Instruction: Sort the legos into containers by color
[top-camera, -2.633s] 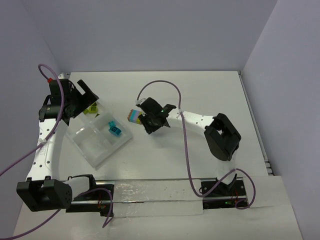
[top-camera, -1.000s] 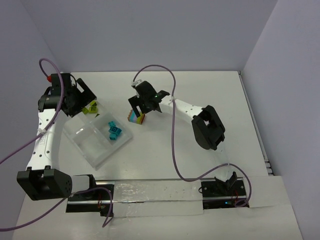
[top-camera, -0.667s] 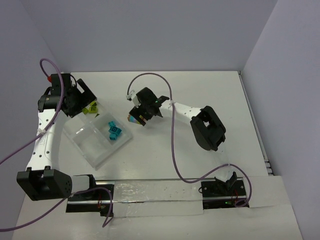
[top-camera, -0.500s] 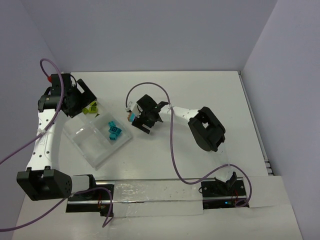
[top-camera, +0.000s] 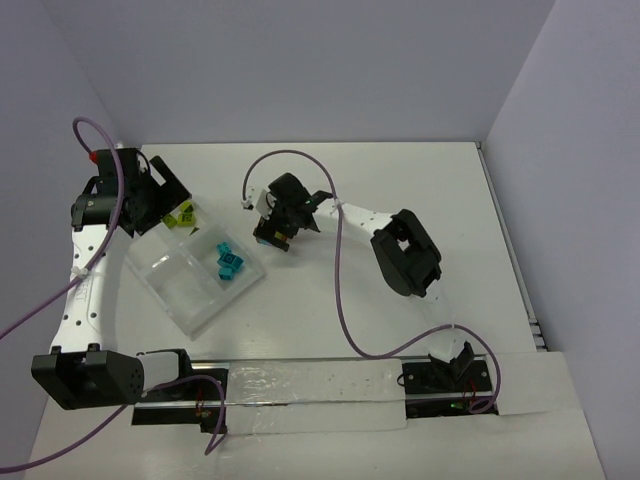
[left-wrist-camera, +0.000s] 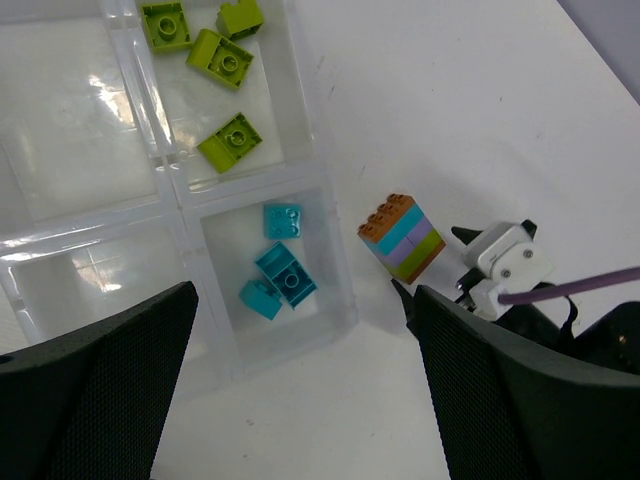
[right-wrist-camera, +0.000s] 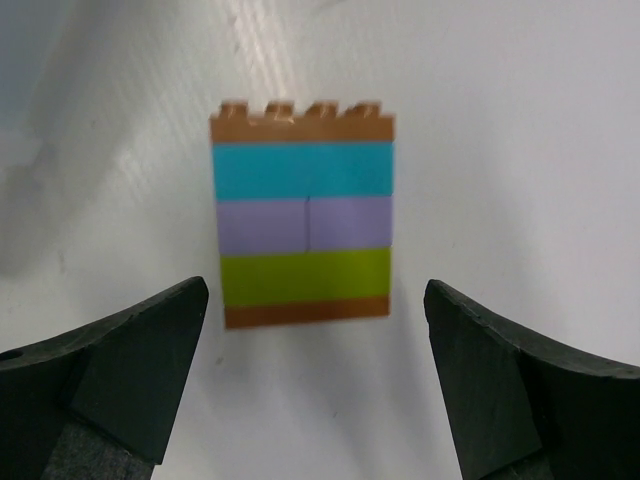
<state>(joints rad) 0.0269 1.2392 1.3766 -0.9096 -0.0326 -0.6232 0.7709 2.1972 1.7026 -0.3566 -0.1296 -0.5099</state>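
Observation:
A multicoloured lego stack (right-wrist-camera: 303, 215), banded orange, teal, purple, lime and orange, lies flat on the white table. My right gripper (right-wrist-camera: 315, 370) is open, with a finger (right-wrist-camera: 110, 370) on each side of the stack's lower end and a gap on both sides. The left wrist view shows the same stack (left-wrist-camera: 402, 238) just right of the clear tray (left-wrist-camera: 170, 170). One compartment holds several lime bricks (left-wrist-camera: 220, 60), another three teal bricks (left-wrist-camera: 280, 270). My left gripper (left-wrist-camera: 305, 400) hangs open above the tray (top-camera: 190, 290) with nothing in it. In the top view the right gripper (top-camera: 270, 235) covers most of the stack.
The tray's two left compartments (left-wrist-camera: 70, 110) hold nothing. Purple cables (top-camera: 345, 290) run from both arms across the table. Grey walls close in the back and both sides. The arm bases sit on a rail (top-camera: 300, 385) at the near edge.
My right gripper moved to the stack, which already lay on the table, and opened. The stack lies free. The left arm barely moved.

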